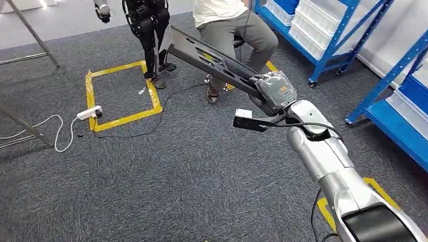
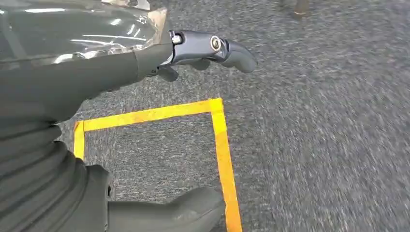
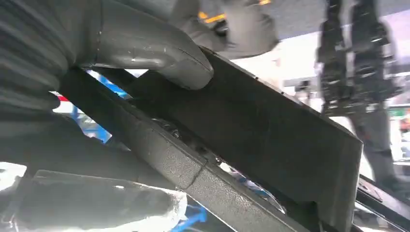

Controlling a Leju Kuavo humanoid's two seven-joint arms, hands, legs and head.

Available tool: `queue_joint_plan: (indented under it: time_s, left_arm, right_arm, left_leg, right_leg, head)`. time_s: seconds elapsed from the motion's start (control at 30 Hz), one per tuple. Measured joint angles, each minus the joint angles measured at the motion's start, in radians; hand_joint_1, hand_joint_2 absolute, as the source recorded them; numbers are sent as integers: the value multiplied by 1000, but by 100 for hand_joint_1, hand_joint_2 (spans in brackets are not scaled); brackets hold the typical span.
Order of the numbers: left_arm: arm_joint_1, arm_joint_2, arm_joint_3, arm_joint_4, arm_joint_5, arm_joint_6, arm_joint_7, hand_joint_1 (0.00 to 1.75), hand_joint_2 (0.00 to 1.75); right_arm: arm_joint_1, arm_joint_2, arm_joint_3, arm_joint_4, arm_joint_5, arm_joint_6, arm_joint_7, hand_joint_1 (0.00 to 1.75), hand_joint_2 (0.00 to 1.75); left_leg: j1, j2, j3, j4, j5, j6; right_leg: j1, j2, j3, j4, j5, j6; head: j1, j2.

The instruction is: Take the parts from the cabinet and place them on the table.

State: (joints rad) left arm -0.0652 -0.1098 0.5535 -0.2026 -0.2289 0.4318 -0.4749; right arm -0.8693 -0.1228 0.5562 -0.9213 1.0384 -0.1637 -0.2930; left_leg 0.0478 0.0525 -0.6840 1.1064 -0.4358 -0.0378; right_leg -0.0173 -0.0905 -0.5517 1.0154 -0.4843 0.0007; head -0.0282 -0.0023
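My right hand (image 1: 273, 91) grips one end of a long dark grey plastic part (image 1: 212, 59), which sticks out forward and to the left over the carpet. In the right wrist view the thumb (image 3: 159, 55) lies on the part's flat dark face (image 3: 270, 145). My left hand (image 2: 145, 63) hangs over the carpet with nothing in it, its fingers (image 2: 212, 48) and thumb (image 2: 169, 215) apart.
A seated person (image 1: 232, 30) is straight ahead, just beyond the middle of the part. Another dark robot's legs (image 1: 149, 30) stand by a yellow tape square (image 1: 121, 93) with a white power strip (image 1: 89, 112) and cables. Blue shelving (image 1: 328, 30) with white bins lines the right side.
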Motion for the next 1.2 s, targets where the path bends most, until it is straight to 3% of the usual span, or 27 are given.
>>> queue_joint_plan:
  time_s: [0.03,0.07,0.1,0.17,0.2,0.23,0.27,0.3,0.37,0.4,0.47,0.5,0.53,0.57,0.67,0.7,0.73,0.77,0.83,0.87,0.9,0.97,1.0,1.03,1.07,1.17,1.2]
  left_arm:
    - [-3,-7,0,0,0,0,0,0,175]
    - [-5,-8,0,0,0,-1,1,0,175]
    - [-5,-8,0,0,0,-1,1,0,175]
    - [-5,-8,2,0,0,0,1,0,175]
    - [-3,-7,2,0,0,0,1,0,175]
    - [-3,-7,2,0,0,0,1,0,175]
    - [-4,-5,2,0,0,0,1,0,175]
    - [-6,-3,3,0,0,0,1,0,175]
    - [-7,-3,3,0,0,0,1,0,175]
    - [-6,-3,3,0,0,0,1,0,175]
    - [-4,-5,3,0,0,0,1,0,175]
    - [-3,-5,3,0,0,0,1,0,175]
    - [-3,-5,3,0,0,0,1,0,175]
    - [-4,-6,3,0,0,0,1,0,175]
    - [3,-6,3,1,0,0,1,0,175]
    - [5,-5,4,1,0,0,1,0,175]
    - [6,-6,4,1,0,0,1,0,175]
    - [5,-5,4,1,0,0,1,0,175]
    - [1,-5,4,1,0,0,1,0,175]
    - [1,-5,3,1,0,0,1,0,175]
    - [2,-5,4,1,0,0,1,0,175]
    - [2,-3,4,1,0,0,1,0,175]
    - [2,-1,4,1,0,0,1,0,175]
    - [1,-1,4,1,0,0,1,0,175]
    - [-2,-3,4,1,0,0,1,0,175]
    - [-2,-2,4,1,0,0,1,0,175]
    - [-2,-2,4,1,0,0,1,0,175]
  right_arm:
    - [-3,1,0,0,0,0,0,175,175]
    - [-6,-4,-3,1,1,0,0,175,175]
    - [-8,-1,-2,2,0,0,0,175,175]
    - [-12,5,0,2,0,-1,0,175,175]
    - [-11,5,0,3,0,-1,0,175,175]
    - [-12,3,0,4,0,-1,0,175,175]
    - [-13,3,0,4,-2,-2,0,175,175]
    - [-11,0,0,6,-1,-2,0,175,175]
    - [-4,-4,0,11,0,-2,-1,175,175]
    - [-2,-4,0,14,0,-2,-1,175,175]
    - [-3,-4,0,16,0,-2,-1,175,175]
    - [-4,-4,0,16,-1,-2,-2,175,175]
    - [-5,-5,0,16,-1,-2,-1,175,175]
    - [-8,-4,0,16,-1,-2,-2,175,175]
    - [-8,5,0,16,-1,-2,-4,175,175]
    - [-9,5,0,16,-1,-2,-4,175,175]
    - [-9,8,1,16,0,-2,-4,175,175]
    - [-9,9,0,16,-1,-2,-4,175,175]
    - [-8,8,0,17,-1,-2,-4,175,175]
    - [-7,9,1,18,-1,-2,-4,175,175]
    - [-7,9,1,19,0,-2,-4,175,175]
    - [-7,9,3,20,0,-2,-4,175,175]
    - [-7,9,3,20,0,-2,-4,175,175]
    - [-7,9,3,20,0,-2,-4,175,175]
    - [-9,8,2,20,0,-2,-4,175,175]
    - [-11,12,3,20,0,-2,-4,175,175]
    - [-11,13,3,20,0,-2,-4,175,175]
  left_leg:
    - [0,59,28,-47,-1,-6]
    - [-3,38,25,-46,3,9]
    - [-10,21,23,-45,2,19]
    - [-25,-4,23,-47,5,37]
    - [-19,-17,29,-55,9,49]
    - [-20,-28,29,-56,10,54]
    - [-20,-37,27,-56,12,63]
    - [-21,-54,26,-56,12,67]
    - [-25,-87,26,-56,12,69]
    - [-29,-104,26,-56,13,70]
    - [-32,-134,28,-56,14,71]
    - [-32,-147,28,-56,14,71]
    - [-29,-158,26,-56,15,69]
    - [-36,-173,24,-54,16,65]
    - [-32,-201,20,-67,28,48]
    - [-35,-197,16,-63,26,44]
    - [-43,-134,8,-46,9,43]
    - [-44,-90,-14,1,-28,40]
    - [-38,-67,-87,154,-100,33]
    - [-34,-67,-119,220,-117,28]
    - [-32,-66,-122,225,-111,25]
    - [-24,-51,-65,119,-46,17]
    - [-20,-33,-12,23,-6,13]
    - [-19,-9,19,-28,11,11]
    - [-26,14,36,-61,8,18]
    - [-37,-25,30,-63,10,42]
    - [-36,-35,37,-72,17,53]
  right_leg:
    - [13,-9,-7,13,-10,13]
    - [17,-18,-14,16,-18,20]
    - [21,-28,5,12,-18,27]
    - [18,-56,12,7,-19,42]
    - [7,-43,4,12,-28,50]
    - [3,15,-6,45,-49,47]
    - [1,52,-35,109,-79,41]
    - [1,74,-85,208,-116,35]
    - [6,85,-158,336,-148,38]
    - [8,88,-166,335,-138,41]
    - [12,96,-120,208,-70,46]
    - [14,116,-77,110,-26,47]
    - [14,167,-47,36,1,43]
    - [21,165,-36,24,7,28]
    - [28,133,-33,25,11,17]
    - [4,119,-30,6,23,2]
    - [7,107,-25,1,25,-3]
    - [8,98,-25,-1,27,-14]
    - [13,72,-25,-1,24,-18]
    - [13,56,-26,0,24,-19]
    - [13,46,-26,0,23,-18]
    - [11,24,-26,0,22,-18]
    - [10,13,-24,2,19,-14]
    - [11,8,-23,4,16,-9]
    - [27,-2,-28,11,9,1]
    - [28,-29,-17,5,8,11]
    - [31,-39,-18,6,3,21]
  head:
    - [-3,0]
    - [3,0]
    - [18,0]
    - [17,0]
    - [19,0]
    - [18,0]
    - [19,0]
    - [19,0]
    - [20,0]
    - [19,0]
    - [19,0]
    - [19,0]
    - [20,0]
    - [19,0]
    - [20,0]
    - [17,0]
    - [17,0]
    - [14,0]
    - [16,0]
    - [16,0]
    - [16,0]
    - [16,0]
    - [16,0]
    - [15,0]
    - [16,0]
    - [23,0]
    - [22,0]
